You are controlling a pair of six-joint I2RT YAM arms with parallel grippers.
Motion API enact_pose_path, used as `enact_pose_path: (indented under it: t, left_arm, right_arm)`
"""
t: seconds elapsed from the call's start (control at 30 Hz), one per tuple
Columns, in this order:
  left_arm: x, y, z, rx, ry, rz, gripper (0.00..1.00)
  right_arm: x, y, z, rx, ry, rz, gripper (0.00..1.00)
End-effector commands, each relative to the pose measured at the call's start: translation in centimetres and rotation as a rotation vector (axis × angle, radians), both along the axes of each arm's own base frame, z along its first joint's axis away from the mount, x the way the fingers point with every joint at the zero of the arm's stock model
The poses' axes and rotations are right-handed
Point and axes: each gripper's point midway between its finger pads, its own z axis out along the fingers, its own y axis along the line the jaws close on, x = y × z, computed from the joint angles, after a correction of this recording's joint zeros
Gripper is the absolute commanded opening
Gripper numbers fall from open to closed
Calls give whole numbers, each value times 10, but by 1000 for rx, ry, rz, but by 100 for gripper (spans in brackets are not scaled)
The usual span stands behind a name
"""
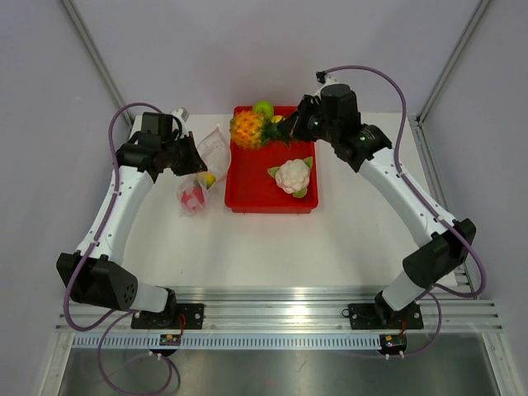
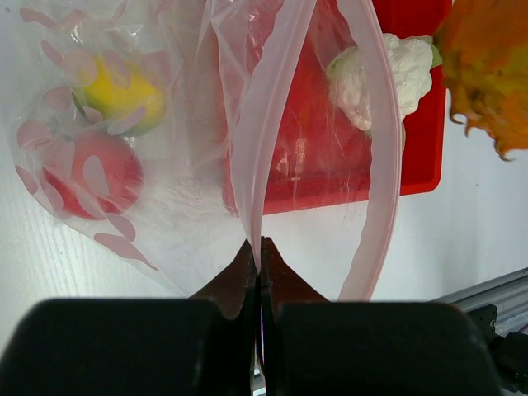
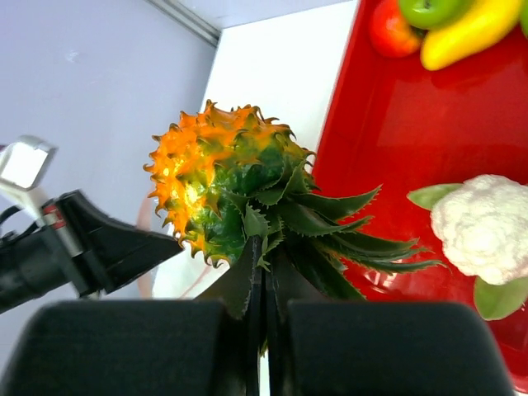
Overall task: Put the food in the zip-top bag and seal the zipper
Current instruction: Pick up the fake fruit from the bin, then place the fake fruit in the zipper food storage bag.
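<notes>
My left gripper (image 2: 260, 244) is shut on one pink-red zipper (image 2: 247, 157) edge of the clear zip-top bag (image 1: 211, 150), holding its mouth open toward the red tray. Inside the bag lie a red fruit (image 2: 87, 169) and a yellow fruit (image 2: 115, 92). Off the tray's back left corner my right gripper (image 3: 266, 247) is shut on the green leaves of the orange pineapple (image 3: 219, 169), lifted beside the bag's mouth (image 1: 247, 128). The white cauliflower (image 1: 293, 176) rests in the tray.
The red tray (image 1: 256, 194) stands mid-table and also holds a red fruit (image 3: 392, 33), a green fruit (image 3: 429, 10) and a yellow banana (image 3: 466, 33) at its far end. Frame posts and walls rise behind; an aluminium rail runs along the near edge.
</notes>
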Motion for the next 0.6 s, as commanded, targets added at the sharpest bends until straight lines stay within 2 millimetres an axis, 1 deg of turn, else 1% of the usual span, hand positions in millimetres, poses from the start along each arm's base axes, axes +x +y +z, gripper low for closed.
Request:
enact_pose_path:
  t: [0.0, 0.07, 0.13, 0.2, 0.23, 0.33, 0.4, 0.43, 0.47, 0.53, 0.57]
  left_arm:
    - [8, -5, 15, -28, -61, -26, 0]
    - [7, -5, 14, -27, -58, -23, 0]
    - [6, -4, 14, -25, -57, -23, 0]
    - [5, -4, 14, -23, -58, -23, 0]
    - [5, -3, 13, -22, -56, -20, 0]
    - [5, -4, 14, -23, -58, -21, 0]
    - [4, -4, 16, -25, -62, -20, 0]
    - [4, -4, 18, -25, -65, -20, 0]
    - [4, -4, 18, -25, -66, -20, 0]
    - [5, -4, 20, -26, -69, -27, 0]
    - [5, -5, 21, -28, -68, -27, 0]
  right_arm:
    - [-22, 9, 51, 27, -119, 44, 0]
    - [-28, 16, 60, 27, -141, 63, 0]
    - [-38, 27, 67, 31, -158, 95, 0]
    - [-43, 34, 68, 28, -164, 115, 0]
    - [-49, 42, 71, 27, -172, 137, 0]
    - [-58, 56, 65, 10, -167, 177, 0]
    - [-58, 64, 54, -6, -145, 199, 0]
    - [-60, 66, 44, -26, -126, 208, 0]
    - [-60, 71, 33, -48, -102, 219, 0]
    - [-60, 70, 11, -110, -40, 222, 0]
    - [-55, 72, -9, -149, 2, 219, 0]
